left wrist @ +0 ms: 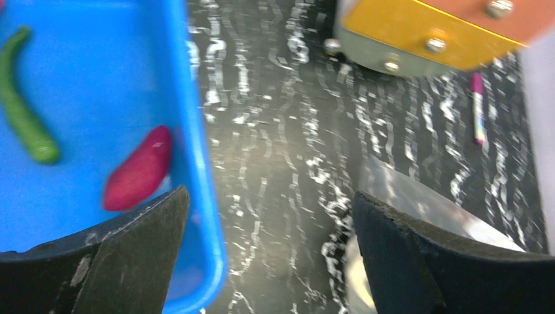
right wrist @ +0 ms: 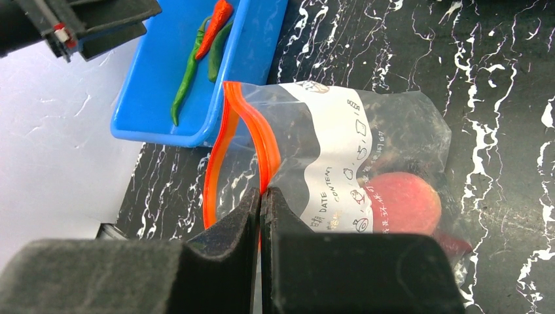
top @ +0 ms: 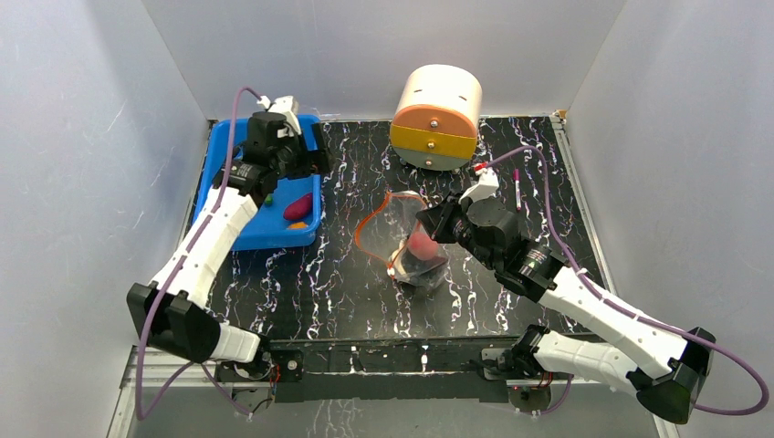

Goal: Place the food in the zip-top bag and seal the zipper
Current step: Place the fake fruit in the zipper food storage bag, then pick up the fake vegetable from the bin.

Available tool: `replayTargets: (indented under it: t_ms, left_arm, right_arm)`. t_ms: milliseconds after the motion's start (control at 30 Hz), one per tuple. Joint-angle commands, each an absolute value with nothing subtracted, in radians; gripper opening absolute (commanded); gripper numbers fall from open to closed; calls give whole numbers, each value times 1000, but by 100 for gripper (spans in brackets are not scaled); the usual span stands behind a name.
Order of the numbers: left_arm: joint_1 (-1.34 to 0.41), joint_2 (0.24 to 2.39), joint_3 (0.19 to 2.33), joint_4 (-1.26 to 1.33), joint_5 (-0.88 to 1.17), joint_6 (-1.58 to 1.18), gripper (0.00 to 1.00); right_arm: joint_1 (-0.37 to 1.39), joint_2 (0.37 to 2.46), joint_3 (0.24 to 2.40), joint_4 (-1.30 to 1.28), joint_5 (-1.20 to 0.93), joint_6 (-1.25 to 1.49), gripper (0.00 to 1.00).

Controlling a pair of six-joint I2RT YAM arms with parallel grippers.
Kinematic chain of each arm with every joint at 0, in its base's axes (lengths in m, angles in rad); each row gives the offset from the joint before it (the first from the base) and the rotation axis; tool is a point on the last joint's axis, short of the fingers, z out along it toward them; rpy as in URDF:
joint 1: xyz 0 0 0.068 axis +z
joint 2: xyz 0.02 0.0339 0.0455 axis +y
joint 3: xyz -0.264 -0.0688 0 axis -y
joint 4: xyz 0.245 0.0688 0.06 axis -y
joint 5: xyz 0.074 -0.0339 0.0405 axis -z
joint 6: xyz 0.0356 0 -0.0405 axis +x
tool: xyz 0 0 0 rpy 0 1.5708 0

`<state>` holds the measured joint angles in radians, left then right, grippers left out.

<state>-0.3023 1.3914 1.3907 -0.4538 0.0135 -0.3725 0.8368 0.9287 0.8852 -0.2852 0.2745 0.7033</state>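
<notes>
1. Right claw (right wrist: 262, 196) first, since it fills its own wrist camera. Its fingers (right wrist: 216, 242) are pressed together, pinching the zip-top bag (right wrist: 406, 124) by the orange-red zipper (right wrist: 245, 118) and holding the mouth up as an open loop.
2. That bag sits mid-surface (top: 347, 292), just in front of the right arm, and the pink-red fruit (right wrist: 399, 203) is already inside.
3. Left claw (left wrist: 271, 216) is spread wide with nothing in it, hanging over the right rim of the blue bin (left wrist: 190, 98).
4. What matters imo: the dark purple piece (left wrist: 137, 169) lies in the bin just off the bin-side finger. Its long axis is slanted, not square to the jaws. I'd guess the claw needs a nudge further over the bin and some wrist twist to close across the short side.
5. Green pepper (left wrist: 23, 104), red chili (right wrist: 219, 19) and the small orange piece (top: 298, 225) are in that bin too. So the left arm is clearly the nearer one, and the bag's mouth faces the bin.
</notes>
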Motion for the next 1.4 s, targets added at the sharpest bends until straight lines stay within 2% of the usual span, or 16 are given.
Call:
replayTargets:
  t_ms: [0, 200, 567, 833, 1033, 1367]
  left_arm:
    - [-178, 1388, 1378, -418, -27, -321, 83]
    - [-47, 1455, 1343, -371, -33, -332, 72]
    - [14, 1605, 1309, -285, -160, -329, 63]
    - [64, 1709, 1271, -241, -114, -319, 58]
    - [92, 1801, 1301, -224, -106, -296, 51]
    - [101, 1916, 1402, -222, -89, -270, 47]
  right_arm:
    - [834, 902, 925, -248, 256, 658, 0]
    - [834, 889, 928, -252, 265, 642, 0]
    - [834, 873, 922, -291, 319, 659, 0]
    - [834, 862, 927, -306, 337, 664, 0]
    - [834, 864, 936, -316, 348, 666, 0]
    - [834, 873, 948, -322, 360, 672, 0]
